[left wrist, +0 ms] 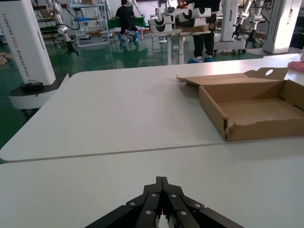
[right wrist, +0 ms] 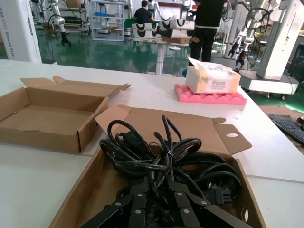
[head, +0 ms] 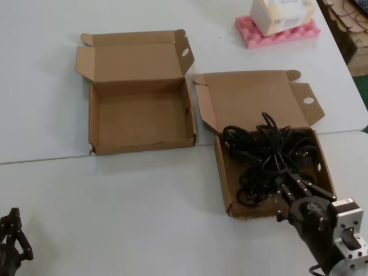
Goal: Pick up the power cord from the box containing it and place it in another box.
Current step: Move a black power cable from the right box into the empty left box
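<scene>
The power cord (head: 265, 150) is a tangle of black cable in the squarish box containing it (head: 222, 172), on my right, with its holed lid flap open behind. My right gripper (head: 286, 187) reaches into that box from the near side and is shut on strands of the cord, whose loops stand up above the tray. The right wrist view shows the cord (right wrist: 156, 149) between the gripper's (right wrist: 159, 183) fingers inside the box (right wrist: 78, 197). The other box (head: 138, 118) stands open and empty to the left; it also shows in the right wrist view (right wrist: 47, 118) and the left wrist view (left wrist: 259, 111). My left gripper (head: 14, 214) is parked at the near left, shut (left wrist: 161, 180).
A tissue box on pink foam (head: 277, 31) stands at the far right, also in the right wrist view (right wrist: 211, 95). A seam (head: 57, 158) joins two white tables. The table's right edge (head: 353, 86) is close to the cord's box; cardboard pieces (head: 353, 29) lie beyond it.
</scene>
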`<control>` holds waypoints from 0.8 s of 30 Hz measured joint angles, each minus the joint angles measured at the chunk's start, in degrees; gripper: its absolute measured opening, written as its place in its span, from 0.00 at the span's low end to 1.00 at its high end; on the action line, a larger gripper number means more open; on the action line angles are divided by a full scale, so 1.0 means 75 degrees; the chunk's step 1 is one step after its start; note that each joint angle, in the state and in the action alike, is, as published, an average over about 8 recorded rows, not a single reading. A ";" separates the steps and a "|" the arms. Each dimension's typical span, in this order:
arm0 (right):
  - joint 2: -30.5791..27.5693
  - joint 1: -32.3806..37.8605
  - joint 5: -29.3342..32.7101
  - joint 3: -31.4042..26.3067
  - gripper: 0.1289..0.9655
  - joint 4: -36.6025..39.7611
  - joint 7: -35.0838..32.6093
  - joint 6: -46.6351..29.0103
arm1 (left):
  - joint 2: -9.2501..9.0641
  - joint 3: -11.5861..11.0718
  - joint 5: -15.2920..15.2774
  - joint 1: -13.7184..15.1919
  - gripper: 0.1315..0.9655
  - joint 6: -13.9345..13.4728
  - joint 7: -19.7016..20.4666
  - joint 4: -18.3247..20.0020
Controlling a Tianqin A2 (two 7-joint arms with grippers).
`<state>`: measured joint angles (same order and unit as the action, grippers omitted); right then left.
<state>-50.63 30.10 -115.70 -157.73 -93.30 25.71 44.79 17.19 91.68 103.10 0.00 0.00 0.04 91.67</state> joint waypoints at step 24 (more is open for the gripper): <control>-0.0634 0.0369 0.0938 0.0000 0.08 -0.1992 0.0000 0.0588 | 0.0000 0.0000 0.0000 0.0000 0.04 0.0000 -0.0001 0.0000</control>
<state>-55.39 32.87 -108.67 -157.73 -108.24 25.71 49.20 17.19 91.68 103.10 0.00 0.00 0.03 91.67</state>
